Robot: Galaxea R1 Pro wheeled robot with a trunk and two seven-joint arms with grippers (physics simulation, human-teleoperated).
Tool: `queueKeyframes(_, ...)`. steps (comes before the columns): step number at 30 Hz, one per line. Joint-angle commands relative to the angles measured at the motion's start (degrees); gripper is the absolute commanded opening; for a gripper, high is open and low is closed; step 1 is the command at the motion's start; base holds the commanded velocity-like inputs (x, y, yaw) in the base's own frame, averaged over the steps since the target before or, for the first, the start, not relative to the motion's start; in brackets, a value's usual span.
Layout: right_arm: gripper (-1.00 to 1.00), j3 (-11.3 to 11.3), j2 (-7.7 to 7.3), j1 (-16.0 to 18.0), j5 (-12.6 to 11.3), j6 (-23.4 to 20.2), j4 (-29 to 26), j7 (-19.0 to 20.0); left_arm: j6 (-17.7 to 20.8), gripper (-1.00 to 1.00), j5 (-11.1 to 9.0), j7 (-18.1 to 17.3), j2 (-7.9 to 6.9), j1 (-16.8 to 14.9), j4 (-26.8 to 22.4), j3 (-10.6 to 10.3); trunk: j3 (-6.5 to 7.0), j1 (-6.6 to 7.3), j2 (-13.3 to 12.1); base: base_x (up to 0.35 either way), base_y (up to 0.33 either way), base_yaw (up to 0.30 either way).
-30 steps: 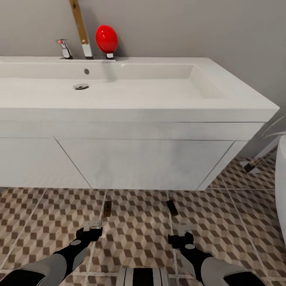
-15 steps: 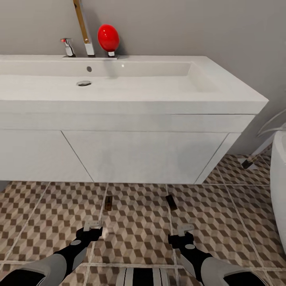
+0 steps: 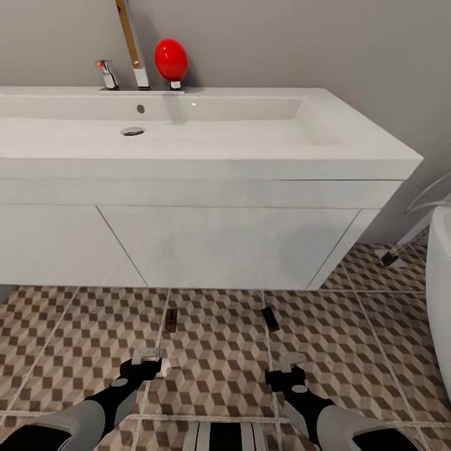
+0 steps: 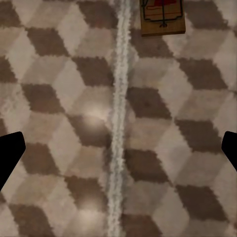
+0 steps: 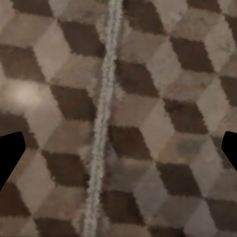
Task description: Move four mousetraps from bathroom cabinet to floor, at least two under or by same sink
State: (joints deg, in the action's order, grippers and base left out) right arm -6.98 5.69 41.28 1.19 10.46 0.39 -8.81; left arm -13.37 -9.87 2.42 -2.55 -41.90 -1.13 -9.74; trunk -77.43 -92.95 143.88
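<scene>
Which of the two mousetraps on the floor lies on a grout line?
The right mousetrap, ahead of the right gripper; the left mousetrap lies just beside a line.

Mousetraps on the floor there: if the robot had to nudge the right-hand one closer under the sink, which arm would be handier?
Probably the right gripper: open and empty, it hovers just before the right-hand mousetrap near the sink. The left gripper, also open, faces the other mousetrap.

The floor (image 3: 213, 369) is square tiles in a brown, beige and cream cube print with pale grout. Two traps lie flat on it just in front of the vanity: the left trap (image 3: 170, 320) just beside a grout line, the right trap (image 3: 270, 319) angled, well apart from it.
</scene>
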Motion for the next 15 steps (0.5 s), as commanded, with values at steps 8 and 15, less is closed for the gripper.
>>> queueKeyframes(8,1.00,-0.4,0.02,0.0,0.1,0.1,0.1,-0.3,-0.2,1.00,-0.5,0.1,0.00,0.0,0.0,-0.5,-0.04,0.01,0.0,0.000,0.000,0.000)
queueKeyframes(15,1.00,-0.4,0.02,0.0,0.1,0.1,0.1,-0.3,-0.2,1.00,-0.5,0.1,0.03,0.0,0.1,-0.5,-0.04,0.01,0.0,0.000,0.000,0.000)
